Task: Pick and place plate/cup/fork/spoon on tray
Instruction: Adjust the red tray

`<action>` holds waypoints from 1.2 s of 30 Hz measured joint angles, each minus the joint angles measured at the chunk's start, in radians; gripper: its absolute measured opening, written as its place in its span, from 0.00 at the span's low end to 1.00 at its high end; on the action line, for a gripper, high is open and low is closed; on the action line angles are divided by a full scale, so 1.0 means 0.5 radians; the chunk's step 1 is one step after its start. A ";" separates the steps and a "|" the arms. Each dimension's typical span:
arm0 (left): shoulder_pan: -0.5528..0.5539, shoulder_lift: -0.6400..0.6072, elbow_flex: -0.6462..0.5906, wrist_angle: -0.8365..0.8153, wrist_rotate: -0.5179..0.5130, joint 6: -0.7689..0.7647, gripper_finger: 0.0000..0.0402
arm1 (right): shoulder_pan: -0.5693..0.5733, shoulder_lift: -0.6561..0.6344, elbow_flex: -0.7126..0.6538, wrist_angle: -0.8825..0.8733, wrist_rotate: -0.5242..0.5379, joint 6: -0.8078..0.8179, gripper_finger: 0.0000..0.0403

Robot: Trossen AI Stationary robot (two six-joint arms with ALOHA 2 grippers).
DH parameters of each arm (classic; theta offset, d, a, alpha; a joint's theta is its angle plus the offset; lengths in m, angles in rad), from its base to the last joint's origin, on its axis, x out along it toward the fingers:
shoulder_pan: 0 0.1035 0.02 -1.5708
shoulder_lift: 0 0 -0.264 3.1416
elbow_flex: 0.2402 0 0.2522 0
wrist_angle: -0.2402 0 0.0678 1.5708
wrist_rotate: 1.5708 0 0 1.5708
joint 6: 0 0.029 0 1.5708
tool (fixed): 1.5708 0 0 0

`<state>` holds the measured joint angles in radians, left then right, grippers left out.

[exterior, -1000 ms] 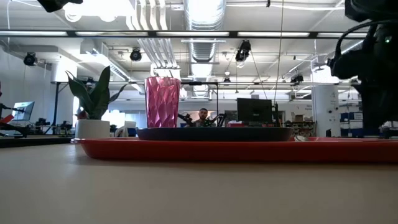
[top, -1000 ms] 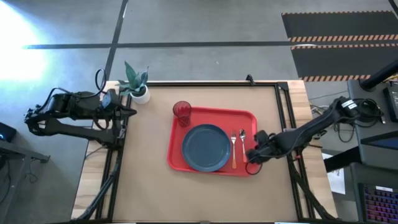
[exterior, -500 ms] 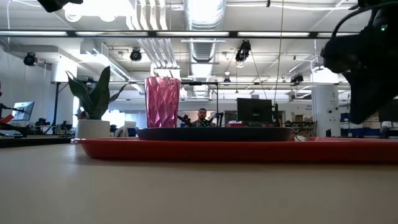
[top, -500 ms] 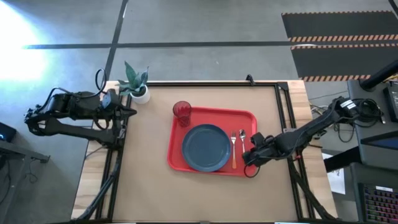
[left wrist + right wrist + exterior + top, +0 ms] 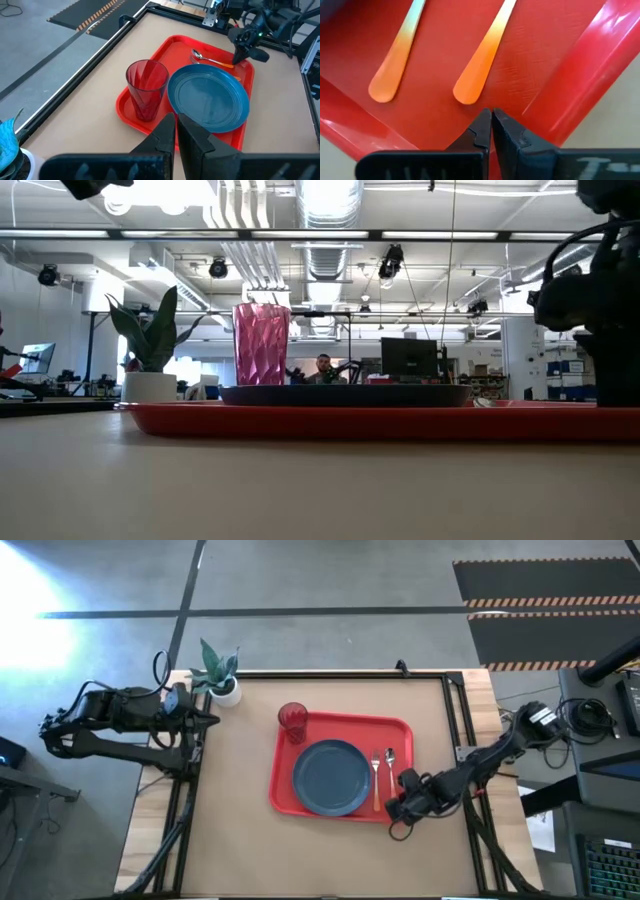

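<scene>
The red tray (image 5: 400, 730) lies mid-table. On it rest the dark blue plate (image 5: 331, 777), the red cup (image 5: 292, 721) upright in its far left corner, and the fork (image 5: 376, 780) and spoon (image 5: 390, 765) side by side right of the plate. My right gripper (image 5: 392, 808) is shut, over the tray's near right corner. In its wrist view the fingertips (image 5: 491, 122) stand just short of the spoon's orange handle end (image 5: 470, 90), with the fork's handle end (image 5: 385, 85) beside it. My left gripper (image 5: 207, 718) is shut and waits at the table's far left. My right gripper's shut fingers point down at the tray's floor (image 5: 520, 85) near its near right corner, just short of the spoon's handle end. Whether they touch the tray, I cannot tell.
A white pot with a green plant (image 5: 222, 680) stands at the table's far left corner, beside my left arm. Bare tabletop lies left of the tray (image 5: 235, 810) and along the near edge. A black frame rail (image 5: 455, 730) runs along the right side.
My right gripper has gone toward the table's near edge and slightly left, from beside the tray's right rim to its near right corner, staying shut. The fork, spoon, plate and cup have kept their places.
</scene>
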<state>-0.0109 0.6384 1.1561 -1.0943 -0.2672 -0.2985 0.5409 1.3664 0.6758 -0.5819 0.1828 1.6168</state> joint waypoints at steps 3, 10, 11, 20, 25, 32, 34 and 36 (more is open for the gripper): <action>0.000 0.000 0.000 0.001 0.000 0.000 0.00 | 0.073 0.039 0.003 -0.004 0.030 0.077 0.02; -0.001 0.003 0.000 0.007 0.000 -0.015 0.00 | 0.170 -0.071 -0.001 -0.274 -0.100 0.122 0.02; 0.000 0.003 0.000 0.009 -0.001 -0.018 0.00 | 0.170 -0.101 -0.004 -0.359 -0.105 0.123 0.02; 0.000 0.030 -0.001 0.027 -0.001 -0.021 0.00 | 0.162 -0.392 -0.003 -0.577 0.051 0.126 0.02; -0.001 0.056 -0.001 0.027 -0.002 -0.021 0.00 | 0.155 -0.437 0.079 -0.225 0.474 0.006 0.02; 0.000 0.081 -0.001 0.027 -0.005 -0.020 0.00 | -0.027 -0.248 0.333 0.315 0.612 -0.666 0.02; 0.000 0.081 -0.001 0.027 -0.003 -0.020 0.00 | -0.076 -0.178 0.442 0.251 0.614 -0.863 0.02; 0.000 0.084 -0.001 0.026 0.012 -0.023 0.00 | -0.122 -0.148 0.550 0.041 0.625 -0.966 0.02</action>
<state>-0.0109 0.6804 1.1557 -1.0813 -0.2614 -0.3099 0.4799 1.2926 0.9509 -0.5614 0.4955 1.1336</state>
